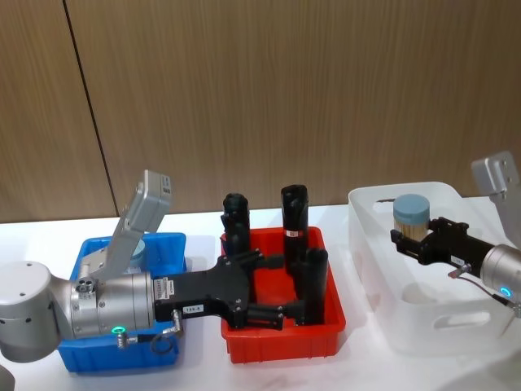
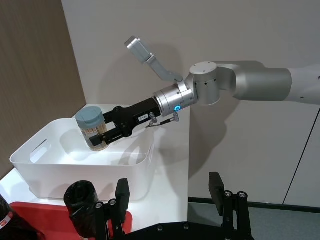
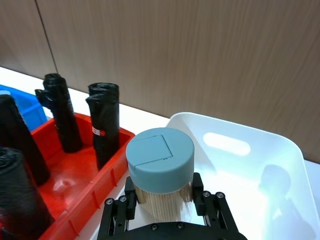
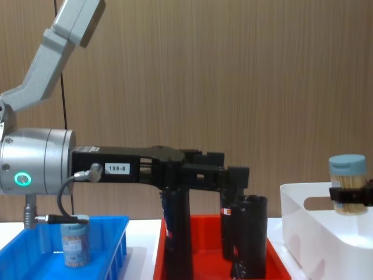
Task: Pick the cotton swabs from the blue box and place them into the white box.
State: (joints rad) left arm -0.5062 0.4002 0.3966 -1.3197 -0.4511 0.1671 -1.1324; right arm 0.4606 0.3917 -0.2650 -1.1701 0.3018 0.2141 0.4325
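The right gripper [image 1: 409, 236] is clamped on a swab tub [image 1: 411, 213] and holds it upright over the inside of the white box [image 1: 423, 330], clear of the floor. A second tub [image 4: 74, 245] stands in the blue box [image 1: 167, 242]. The left gripper [image 1: 281, 287], fingers spread apart, hovers over the red tray [image 1: 277, 342] among the black cylinders [image 1: 293, 213].
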